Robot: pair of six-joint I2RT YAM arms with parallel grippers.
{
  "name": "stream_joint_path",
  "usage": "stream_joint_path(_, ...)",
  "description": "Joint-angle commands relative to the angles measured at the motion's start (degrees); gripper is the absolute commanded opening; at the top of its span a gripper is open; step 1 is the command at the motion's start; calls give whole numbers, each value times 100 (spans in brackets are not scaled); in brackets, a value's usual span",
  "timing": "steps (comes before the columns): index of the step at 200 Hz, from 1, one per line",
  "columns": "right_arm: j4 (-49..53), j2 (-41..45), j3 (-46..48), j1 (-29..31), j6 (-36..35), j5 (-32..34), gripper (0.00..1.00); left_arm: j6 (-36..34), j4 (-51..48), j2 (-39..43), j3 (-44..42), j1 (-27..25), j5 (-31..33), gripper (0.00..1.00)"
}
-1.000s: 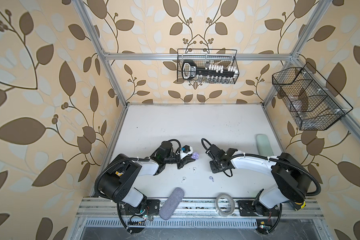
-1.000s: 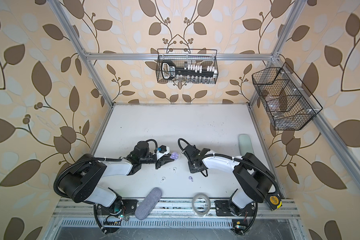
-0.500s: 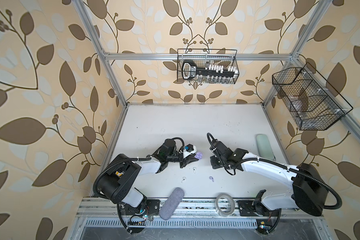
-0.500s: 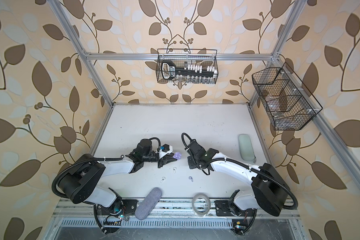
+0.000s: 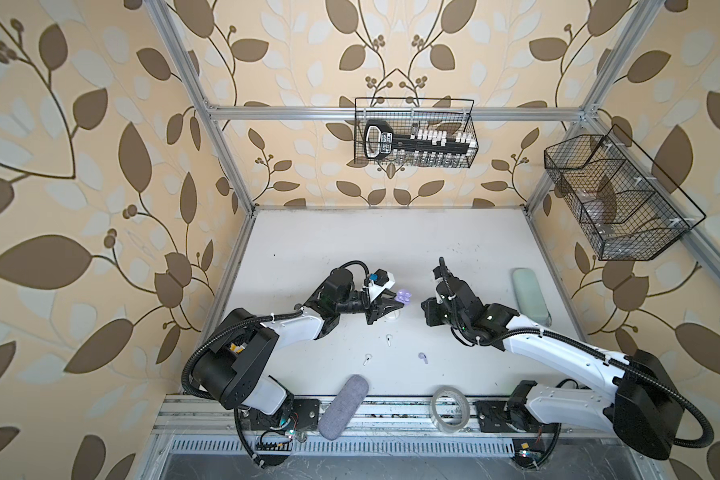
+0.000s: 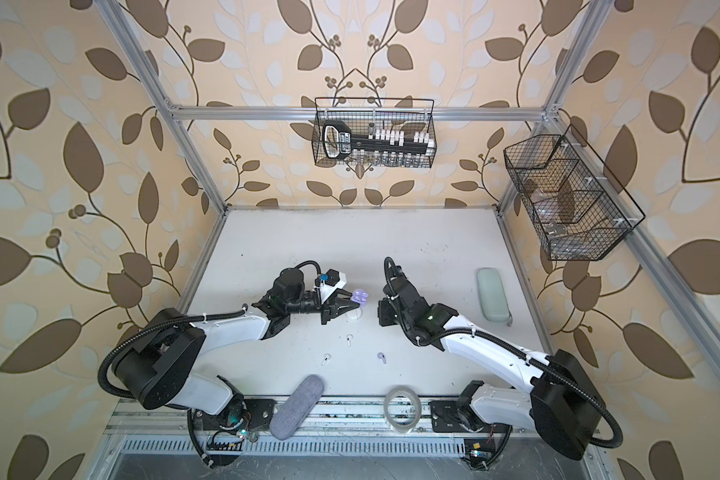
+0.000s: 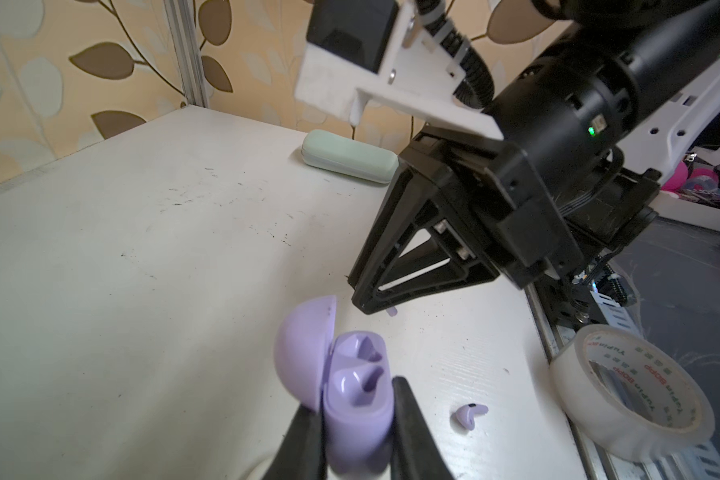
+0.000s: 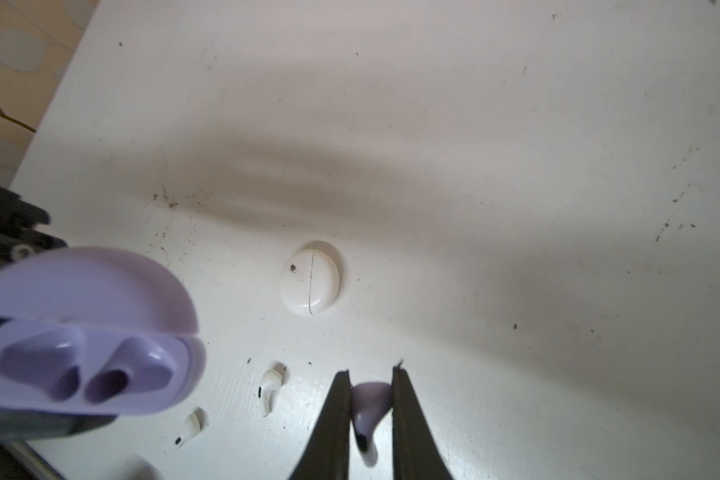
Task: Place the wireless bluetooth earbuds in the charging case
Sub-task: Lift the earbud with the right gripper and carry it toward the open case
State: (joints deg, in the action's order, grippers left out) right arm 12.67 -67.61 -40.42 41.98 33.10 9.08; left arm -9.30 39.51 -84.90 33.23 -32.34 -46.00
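My left gripper [image 7: 356,401] is shut on the lilac charging case [image 7: 356,390], held above the table with its lid open and both sockets empty [image 8: 88,345]. In both top views the case [image 5: 404,296] [image 6: 359,296] sits at that gripper's tip. My right gripper [image 8: 371,374] is shut on a lilac earbud [image 8: 371,401], just right of the case. Two white earbuds [image 5: 388,340] [image 5: 366,359] and another lilac earbud [image 5: 422,357] lie on the table nearer the front. A closed white case [image 8: 310,278] lies below the left gripper.
A mint-green case [image 5: 531,297] lies at the table's right. A grey case [image 5: 344,405] and a tape roll [image 5: 451,409] rest on the front rail. Wire baskets [image 5: 414,133] [image 5: 616,195] hang on the back and right walls.
The left gripper has carried the lilac case a little to the right. The right arm has stretched out, its elbow swinging right, with the gripper still near the middle of the table.
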Motion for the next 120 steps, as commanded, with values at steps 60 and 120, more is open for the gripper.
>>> stream_joint_path(60, -1285, 968, 559, 130, 414, 462, 16, 311, 588, 202, -127, -51, 214, 0)
stream_joint_path(120, -1807, 907, 588, 408, 490, 475, 16, 271, 636, 205, -190, -47, 222, 0)
